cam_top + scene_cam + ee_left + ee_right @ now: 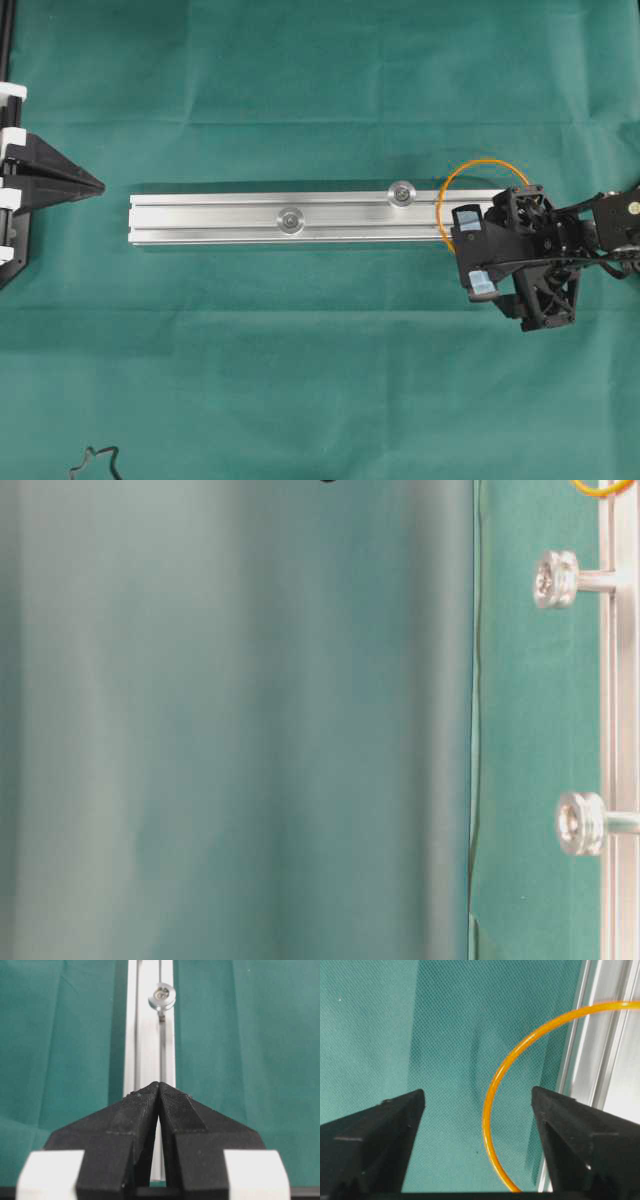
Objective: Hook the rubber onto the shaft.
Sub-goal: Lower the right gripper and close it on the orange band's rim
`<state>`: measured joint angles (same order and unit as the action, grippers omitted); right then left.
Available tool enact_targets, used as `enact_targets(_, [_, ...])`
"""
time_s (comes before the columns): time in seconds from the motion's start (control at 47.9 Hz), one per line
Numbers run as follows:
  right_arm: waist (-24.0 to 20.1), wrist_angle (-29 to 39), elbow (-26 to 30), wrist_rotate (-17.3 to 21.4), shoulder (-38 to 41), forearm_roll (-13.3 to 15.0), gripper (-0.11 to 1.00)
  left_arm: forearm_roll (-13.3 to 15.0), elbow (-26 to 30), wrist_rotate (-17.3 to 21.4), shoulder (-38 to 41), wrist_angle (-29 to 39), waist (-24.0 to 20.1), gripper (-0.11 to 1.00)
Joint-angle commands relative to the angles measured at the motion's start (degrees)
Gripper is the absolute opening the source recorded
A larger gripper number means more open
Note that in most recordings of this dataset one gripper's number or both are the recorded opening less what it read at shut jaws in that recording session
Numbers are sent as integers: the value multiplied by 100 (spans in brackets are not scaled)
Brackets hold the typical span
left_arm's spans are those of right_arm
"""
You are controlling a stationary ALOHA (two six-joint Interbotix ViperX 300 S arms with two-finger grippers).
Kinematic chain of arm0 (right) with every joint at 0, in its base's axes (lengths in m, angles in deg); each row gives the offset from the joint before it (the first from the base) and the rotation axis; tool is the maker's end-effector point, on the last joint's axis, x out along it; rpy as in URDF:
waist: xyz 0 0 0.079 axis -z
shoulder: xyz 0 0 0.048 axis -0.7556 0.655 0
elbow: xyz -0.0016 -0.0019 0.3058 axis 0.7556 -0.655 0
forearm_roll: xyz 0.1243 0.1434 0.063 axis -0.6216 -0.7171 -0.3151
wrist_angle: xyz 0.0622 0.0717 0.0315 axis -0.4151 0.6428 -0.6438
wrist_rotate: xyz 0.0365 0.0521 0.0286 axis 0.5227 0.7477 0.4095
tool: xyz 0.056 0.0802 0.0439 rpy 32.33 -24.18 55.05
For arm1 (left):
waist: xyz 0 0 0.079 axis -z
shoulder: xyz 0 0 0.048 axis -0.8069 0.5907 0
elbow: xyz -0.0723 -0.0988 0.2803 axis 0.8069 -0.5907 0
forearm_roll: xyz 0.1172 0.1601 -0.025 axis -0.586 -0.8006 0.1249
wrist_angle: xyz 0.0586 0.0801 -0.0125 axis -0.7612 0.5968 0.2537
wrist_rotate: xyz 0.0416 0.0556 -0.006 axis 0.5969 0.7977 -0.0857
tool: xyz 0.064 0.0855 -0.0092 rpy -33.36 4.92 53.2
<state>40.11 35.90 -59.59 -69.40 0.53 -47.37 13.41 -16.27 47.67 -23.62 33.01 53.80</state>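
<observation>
The rubber [478, 160] is a thin orange loop lying across the right end of the silver rail [220, 218]; its edge also shows in the table-level view [603, 488]. Two bolt-like shafts [290, 219] [403, 192] stand on the rail, and also show from table level [556, 578] [580, 823]. My right gripper [474, 252] is open above the band's lower side. In the right wrist view the band [492, 1110] lies on the cloth between the open gripper's [477, 1105] jaws, untouched. My left gripper [98, 185] is shut and empty beyond the rail's left end [159, 1085].
A green cloth [320, 360] covers the table. A small dark wiry squiggle [95, 462] lies at the front left edge. A blurred green fold [230, 720] fills most of the table-level view. The left wrist view looks along the rail [147, 1035] toward one shaft [162, 996].
</observation>
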Motion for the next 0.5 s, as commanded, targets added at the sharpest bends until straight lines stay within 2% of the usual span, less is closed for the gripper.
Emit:
enact_targets(0.0, [-18, -35, 0, 132, -18, -9, 80, -18, 158, 0, 53, -26, -18, 0])
enact_targets(0.25, [-18, -44, -18, 281, -9, 18, 25, -18, 158, 0, 53, -26, -18, 0])
enact_targets(0.376, [-18, -44, -18, 281, -9, 53, 13, -18, 158, 0, 53, -26, -18, 0])
enact_targets(0.48, [-18, -44, -9, 281, -9, 53, 9, -26, 158, 0, 44, -26, -18, 0])
